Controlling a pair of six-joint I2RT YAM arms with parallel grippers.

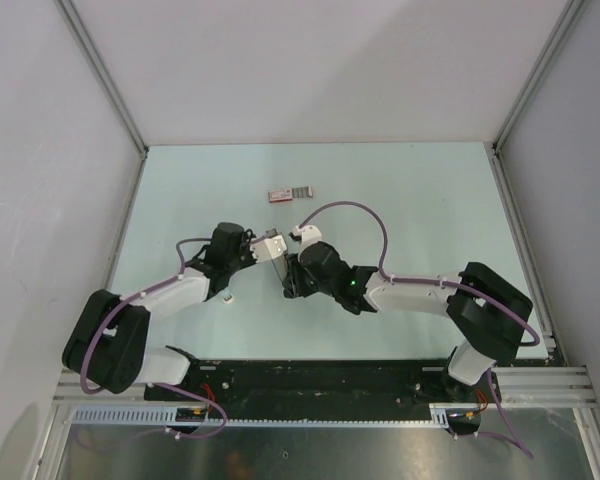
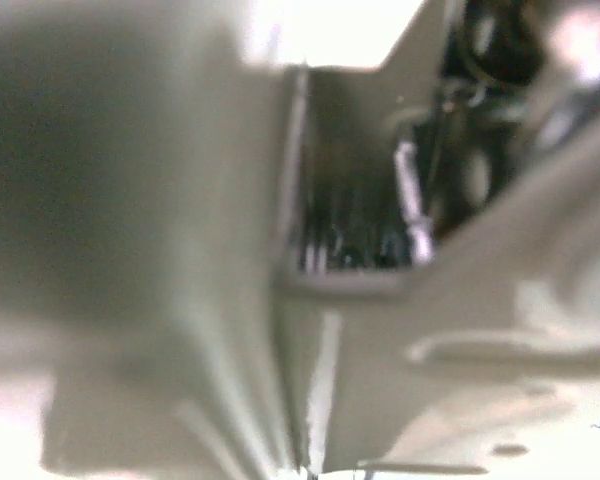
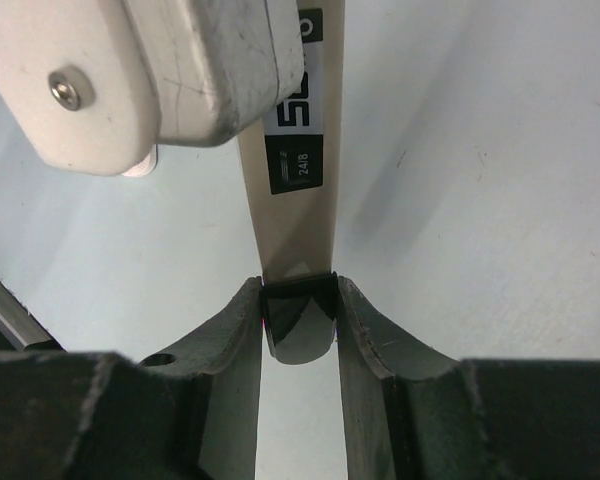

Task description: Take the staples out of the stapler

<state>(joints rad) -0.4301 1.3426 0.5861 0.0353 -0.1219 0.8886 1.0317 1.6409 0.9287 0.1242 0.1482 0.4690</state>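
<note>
From above, the two arms meet over the middle of the pale table (image 1: 410, 200). The stapler (image 1: 275, 248) is held off the table between the left gripper (image 1: 263, 243) and the right gripper (image 1: 288, 272). Farther back, well apart from them, a few dark-grey staples (image 1: 301, 191) lie on the table just beside a small pinkish piece (image 1: 278, 194).

The left wrist view is badly blurred. The left gripper's fingers cannot be made out, only the stapler's pale body and its grey metal channel (image 2: 355, 230) (what sits inside it I cannot tell).

In the right wrist view, the right gripper (image 3: 298, 300) has its dark jaws closed narrowly on the stapler's dark end. The stapler's pale body (image 3: 300, 220), with its black label (image 3: 295, 165), runs away from the camera. The white camera housing of the left arm lies over its far end.
</note>
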